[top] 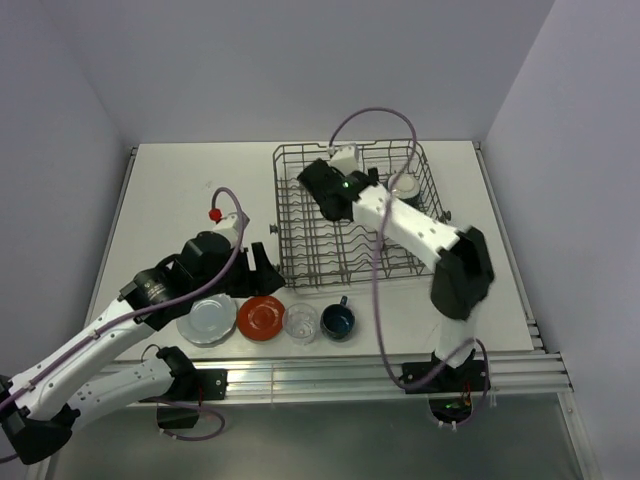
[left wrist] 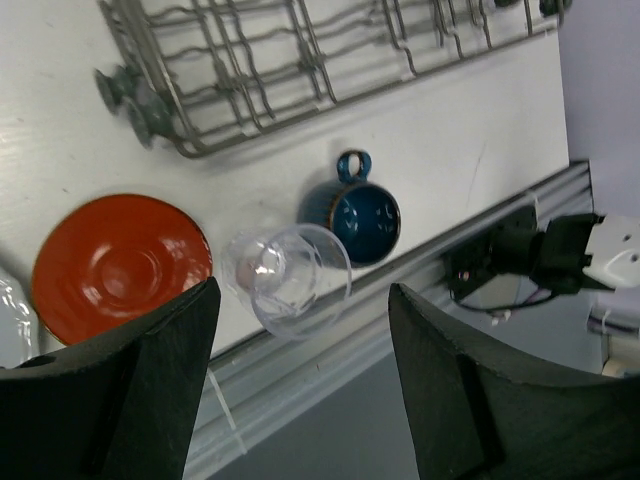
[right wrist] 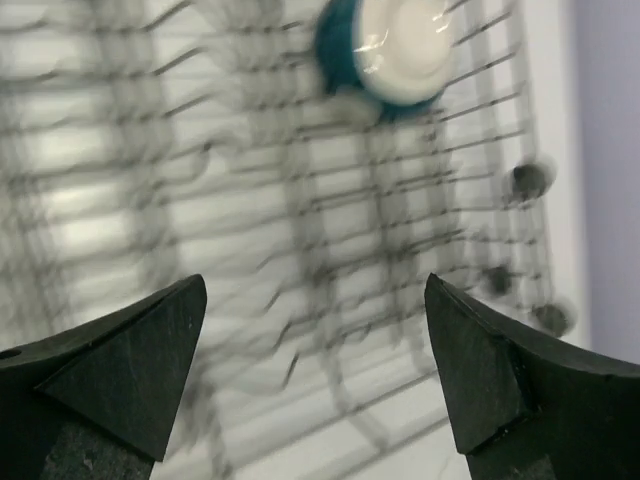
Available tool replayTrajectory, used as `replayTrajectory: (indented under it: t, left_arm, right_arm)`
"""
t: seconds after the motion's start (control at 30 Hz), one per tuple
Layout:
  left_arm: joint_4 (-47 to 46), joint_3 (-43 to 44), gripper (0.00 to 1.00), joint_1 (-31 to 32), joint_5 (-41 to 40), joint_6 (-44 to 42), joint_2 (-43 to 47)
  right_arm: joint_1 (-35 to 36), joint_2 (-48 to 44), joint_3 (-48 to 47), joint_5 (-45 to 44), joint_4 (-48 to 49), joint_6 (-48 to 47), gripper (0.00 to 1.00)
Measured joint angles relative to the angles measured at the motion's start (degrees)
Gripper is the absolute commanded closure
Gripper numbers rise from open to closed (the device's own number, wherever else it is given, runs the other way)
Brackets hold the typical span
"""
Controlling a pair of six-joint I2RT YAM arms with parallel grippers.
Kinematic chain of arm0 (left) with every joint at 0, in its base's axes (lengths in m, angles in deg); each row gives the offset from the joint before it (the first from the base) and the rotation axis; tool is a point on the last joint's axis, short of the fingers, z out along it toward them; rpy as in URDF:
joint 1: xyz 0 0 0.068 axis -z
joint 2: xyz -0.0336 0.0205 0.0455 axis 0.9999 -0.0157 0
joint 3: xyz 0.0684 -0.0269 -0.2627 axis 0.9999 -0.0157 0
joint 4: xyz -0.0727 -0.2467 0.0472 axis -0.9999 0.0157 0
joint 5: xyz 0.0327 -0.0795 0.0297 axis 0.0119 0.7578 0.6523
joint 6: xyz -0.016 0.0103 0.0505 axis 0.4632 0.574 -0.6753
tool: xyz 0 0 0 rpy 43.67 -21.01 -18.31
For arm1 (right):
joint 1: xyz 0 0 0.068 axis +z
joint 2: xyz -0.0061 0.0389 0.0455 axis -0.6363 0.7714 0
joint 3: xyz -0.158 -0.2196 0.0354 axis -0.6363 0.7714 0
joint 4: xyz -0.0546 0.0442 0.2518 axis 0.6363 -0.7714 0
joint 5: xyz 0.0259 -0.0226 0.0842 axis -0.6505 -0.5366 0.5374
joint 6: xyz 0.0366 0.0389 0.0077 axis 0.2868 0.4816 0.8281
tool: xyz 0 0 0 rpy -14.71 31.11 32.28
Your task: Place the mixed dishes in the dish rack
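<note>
Left gripper [left wrist: 300, 298] wide, empty, near tumbler [left wrist: 287, 280]. Right gripper [right wrist: 315, 288] wide, empty, above rack [top: 282, 200]; bowl [right wrist: 405, 45] inside, seemingly tipped, view blurred.

You get soft, even light from above, with only faint shadows under the dish rack [top: 300, 250]. Your right wrist view of the dish rack is smeared with blur, and glare sits on the cream bowl [right wrist: 405, 50] inside it. Your left wrist view, just beside the rack, is sharp, with highlights on the clear glass tumbler [left wrist: 290, 280].
</note>
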Motion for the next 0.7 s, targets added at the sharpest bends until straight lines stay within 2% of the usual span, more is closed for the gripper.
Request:
replayTrajectory:
  t: [0.17,0.3,0.43,0.6,0.7]
  left_arm:
    - [1.27,0.0,0.28,6.95,-2.27,2.08,0.09]
    - [1.51,0.0,0.28,11.26,-4.48,4.52,-0.04]
    - [1.51,0.0,0.28,15.54,-6.99,6.78,-1.27]
    - [1.6,0.0,0.28,18.88,-9.79,9.14,-2.64]
    - [1.7,0.0,0.28,20.13,-11.06,10.29,-2.56]
  right_arm:
    - [9.92,-23.74,20.94,9.75,0.57,13.55,0.17]
    - [14.08,-34.82,37.81,18.34,2.91,23.37,0.18]
    - [20.11,-36.54,47.56,25.0,5.97,31.19,0.18]
    - [27.21,-35.6,49.96,28.15,8.35,38.62,0.21]
    - [29.81,-34.25,50.29,28.33,10.03,41.94,0.32]
